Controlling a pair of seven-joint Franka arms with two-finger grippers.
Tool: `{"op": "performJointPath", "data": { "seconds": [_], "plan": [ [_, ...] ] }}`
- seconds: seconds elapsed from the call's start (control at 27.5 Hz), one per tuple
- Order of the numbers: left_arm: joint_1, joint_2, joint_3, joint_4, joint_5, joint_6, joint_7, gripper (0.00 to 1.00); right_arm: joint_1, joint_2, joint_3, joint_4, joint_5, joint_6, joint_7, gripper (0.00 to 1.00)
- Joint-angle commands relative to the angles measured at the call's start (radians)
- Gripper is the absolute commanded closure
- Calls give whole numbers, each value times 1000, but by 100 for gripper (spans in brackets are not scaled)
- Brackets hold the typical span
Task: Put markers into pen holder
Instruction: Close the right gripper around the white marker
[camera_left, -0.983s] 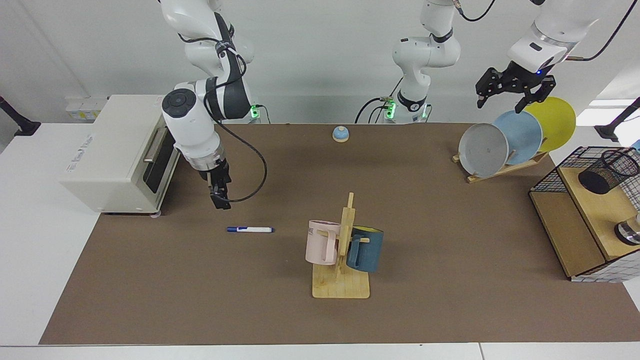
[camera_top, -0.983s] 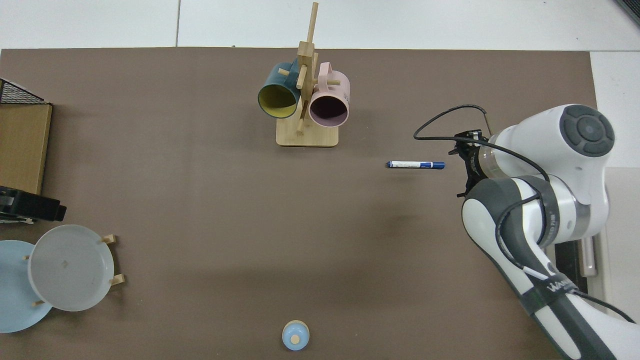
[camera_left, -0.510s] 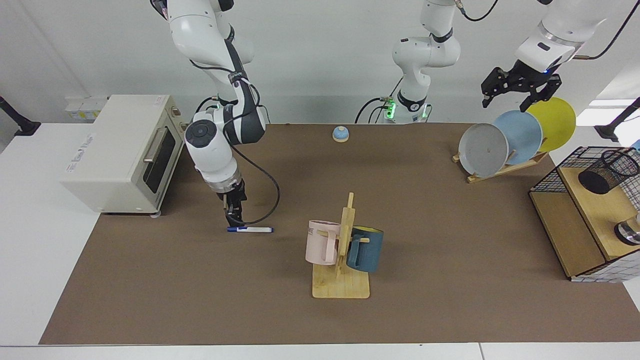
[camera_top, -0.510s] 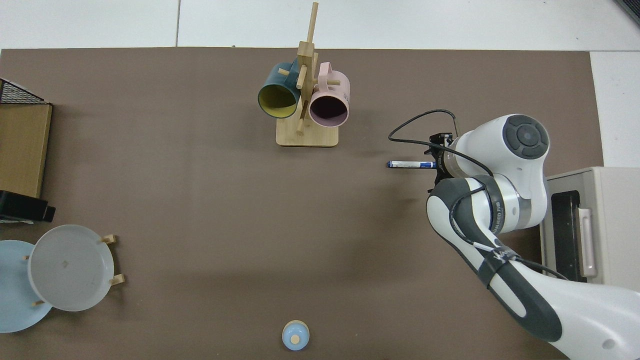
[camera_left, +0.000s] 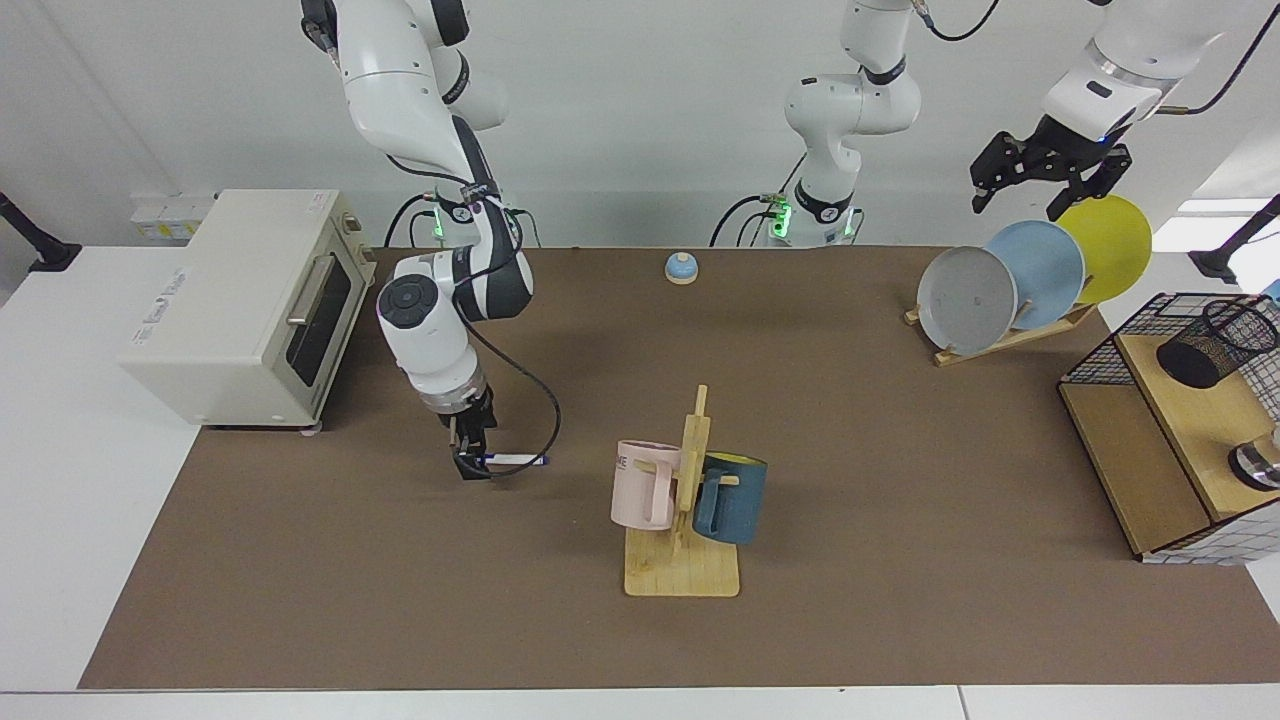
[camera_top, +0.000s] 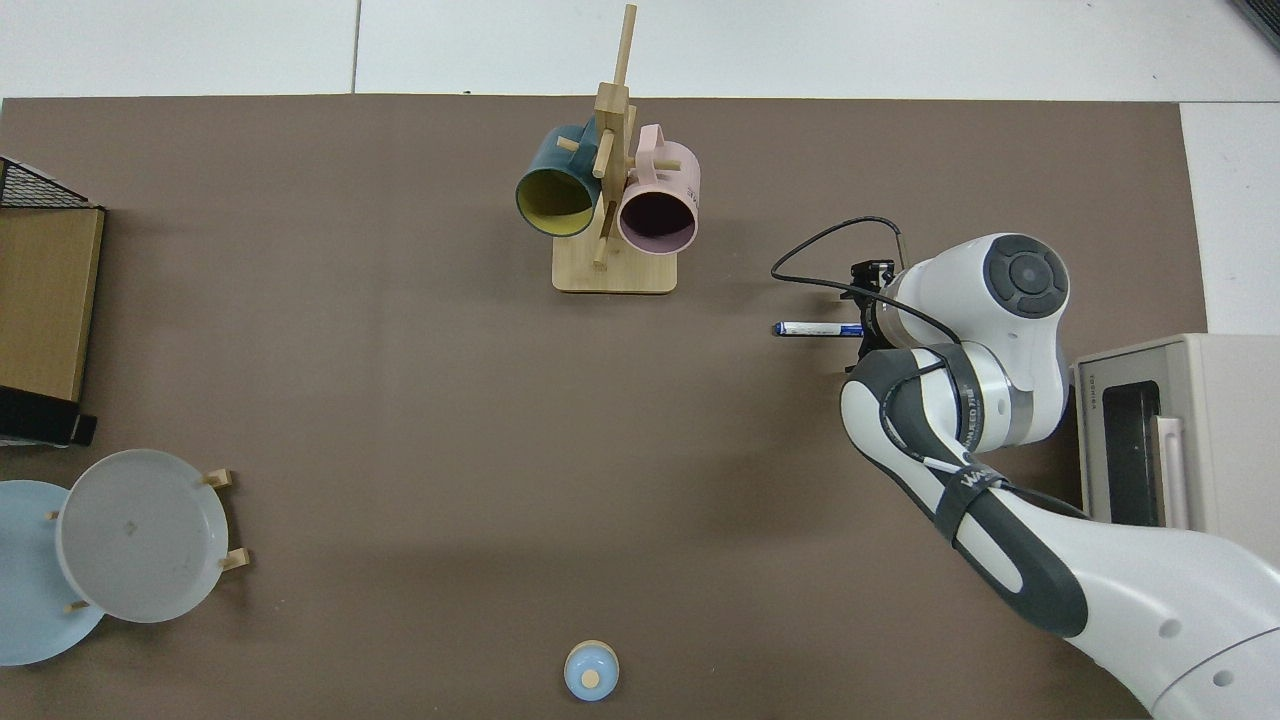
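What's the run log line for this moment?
right claw: down at marker cap end | left claw: open above plates | holder: empty

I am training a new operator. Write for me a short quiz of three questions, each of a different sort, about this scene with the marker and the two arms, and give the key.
1. True or false: the marker already stands inside the pen holder.
2. Which gripper is down at the marker's blue cap end? A) the right gripper B) the left gripper
3. Fill in: the left gripper hangs in the air above the rack of ____.

Key: 1. False; it lies flat on the brown mat, while the holder sits in the wire basket far across the table. 2. A. 3. plates.
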Motion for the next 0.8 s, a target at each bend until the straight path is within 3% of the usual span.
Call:
{"op": "performJointPath", "data": {
  "seconds": [0.0,0.29,0.58,0.76],
  "plan": [
    [10,-16,-6,-11,-1,-15,0,0,-8,3,4,7,6,9,2,5],
    [10,-16,-6,-11,-1,-18,0,0,-16,13,4,6,6,18,-27,9],
    [10,-16,-6,-13,-1,-19,-3,0,-13,13,4,6,7,18,-27,20],
    [10,-16,-6,-13,-1,-19,-5,0,-14,13,4,6,7,18,-27,40]
  ]
}}
